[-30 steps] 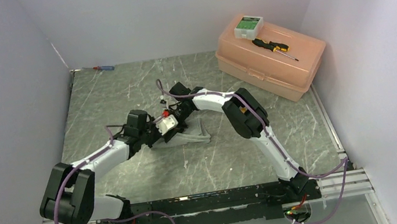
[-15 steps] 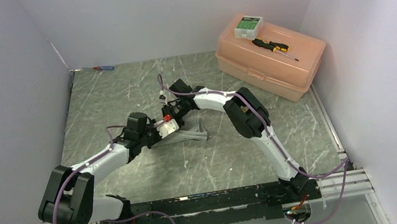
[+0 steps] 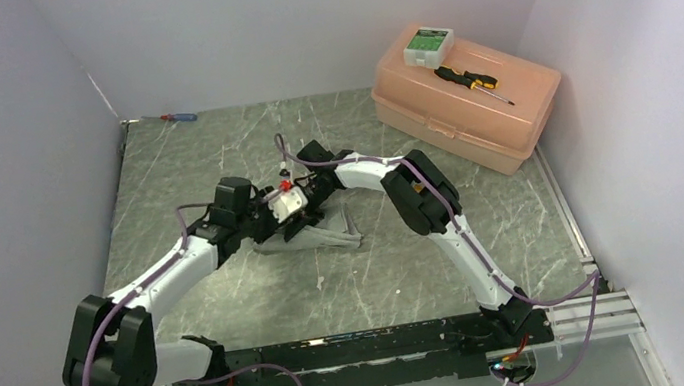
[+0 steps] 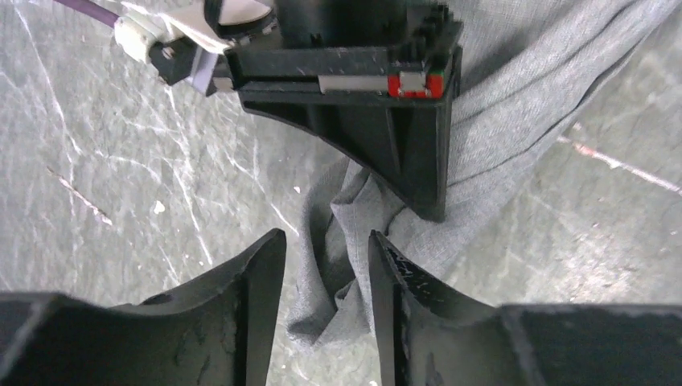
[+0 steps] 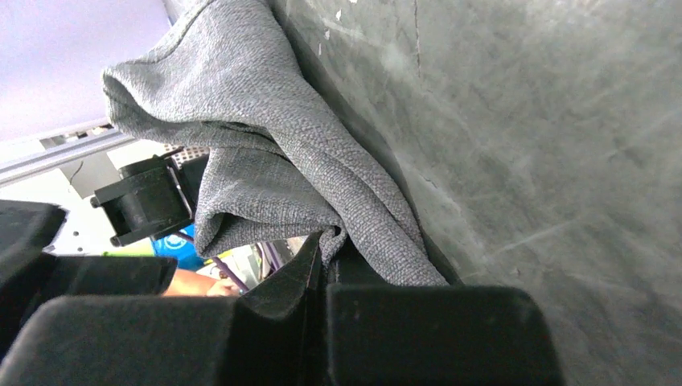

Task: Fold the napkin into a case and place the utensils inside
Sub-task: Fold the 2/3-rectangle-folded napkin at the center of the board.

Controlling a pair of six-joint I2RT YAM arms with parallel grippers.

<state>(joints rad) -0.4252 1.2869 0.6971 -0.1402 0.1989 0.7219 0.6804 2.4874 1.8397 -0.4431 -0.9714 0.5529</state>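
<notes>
Top view: wrist housings [image 3: 270, 209] cover napkin [image 3: 334, 235] centre; you see only its near edge. Left wrist view: napkin runs off top and right edges; right gripper [image 4: 426, 189] masks its upper middle. Right wrist view: pinched fold disappears between fingers [image 5: 285, 285]. White-green box [image 3: 427, 44] label: too small for you to read.

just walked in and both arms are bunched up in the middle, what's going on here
Both arms are at the grey napkin in the middle of the table. The right gripper is shut on a bunched fold of it. The left gripper is open, fingers parted over a crumpled corner. The napkin is not yet a case, and no spoons are in view.
</notes>
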